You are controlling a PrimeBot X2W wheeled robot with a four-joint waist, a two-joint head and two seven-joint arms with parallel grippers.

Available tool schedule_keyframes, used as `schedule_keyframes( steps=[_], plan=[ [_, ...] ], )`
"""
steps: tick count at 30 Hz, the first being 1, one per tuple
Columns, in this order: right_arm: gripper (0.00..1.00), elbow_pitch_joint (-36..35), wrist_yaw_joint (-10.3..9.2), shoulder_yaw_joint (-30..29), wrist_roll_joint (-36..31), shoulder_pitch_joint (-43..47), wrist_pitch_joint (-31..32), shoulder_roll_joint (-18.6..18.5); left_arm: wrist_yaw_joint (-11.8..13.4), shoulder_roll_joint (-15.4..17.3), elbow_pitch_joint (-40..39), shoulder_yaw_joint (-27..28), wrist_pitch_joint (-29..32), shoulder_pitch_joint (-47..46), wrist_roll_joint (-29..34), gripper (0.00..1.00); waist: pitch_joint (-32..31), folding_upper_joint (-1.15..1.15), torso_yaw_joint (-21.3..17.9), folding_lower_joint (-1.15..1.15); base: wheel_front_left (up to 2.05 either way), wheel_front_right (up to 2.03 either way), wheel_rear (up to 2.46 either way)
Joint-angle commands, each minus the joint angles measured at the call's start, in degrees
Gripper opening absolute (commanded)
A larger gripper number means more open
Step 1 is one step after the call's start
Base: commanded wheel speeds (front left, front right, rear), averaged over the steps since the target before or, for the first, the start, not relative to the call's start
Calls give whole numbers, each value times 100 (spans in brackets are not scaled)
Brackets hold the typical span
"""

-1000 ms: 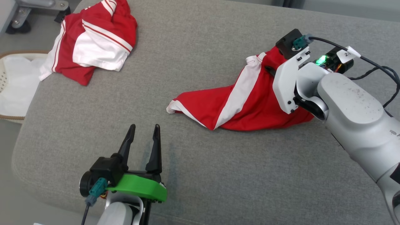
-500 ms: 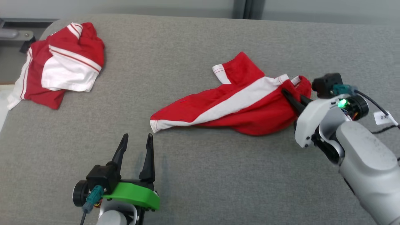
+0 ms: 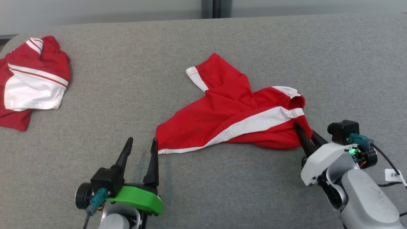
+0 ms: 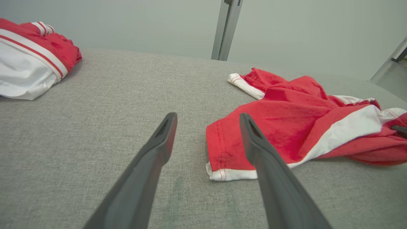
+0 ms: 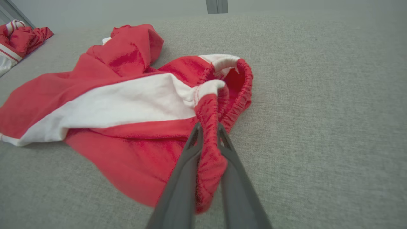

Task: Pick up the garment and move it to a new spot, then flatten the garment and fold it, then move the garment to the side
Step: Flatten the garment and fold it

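A pair of red shorts (image 3: 229, 117) with a white side stripe lies spread loosely on the grey cushion, waistband to the right. My right gripper (image 3: 303, 133) is shut on the red waistband edge, and in the right wrist view the fabric (image 5: 208, 127) is pinched between the two dark fingers. My left gripper (image 3: 140, 148) stands open at the lower left, fingertips just short of the shorts' white-hemmed leg corner (image 4: 229, 173). Nothing sits between the left fingers (image 4: 159, 140).
A second red and white garment (image 3: 30, 82) lies crumpled at the far left of the grey cushion (image 3: 127, 63). A pale wall with a metal post (image 4: 227, 28) rises behind the cushion's back edge.
The head camera has shifted, so the whole scene slid. My right gripper has dragged the shorts nearer and lower, and they now lie more spread out. The left gripper stays open.
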Motion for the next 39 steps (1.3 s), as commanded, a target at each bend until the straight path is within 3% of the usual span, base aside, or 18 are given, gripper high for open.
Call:
schedule_keyframes(
  steps=[1,20,30,39],
  plan=[
    [100,-88,-8,-95,-74,130,-74,93,-29,13,12,16,-3,-78,47,100,-26,0,-14,0,0,0,0],
    [100,-1119,-8,-949,-1297,852,-968,606,-114,14,15,266,-3,340,81,100,-862,0,29,0,0,0,0],
    [100,-850,-8,-1257,-1478,1341,-1234,823,-54,14,-13,400,-2,655,-87,100,-1106,0,120,0,0,0,0],
    [100,-616,-8,-1048,-1214,1345,-1270,826,24,14,-83,514,-3,927,-231,100,-1100,0,108,0,0,0,0]
  ],
)
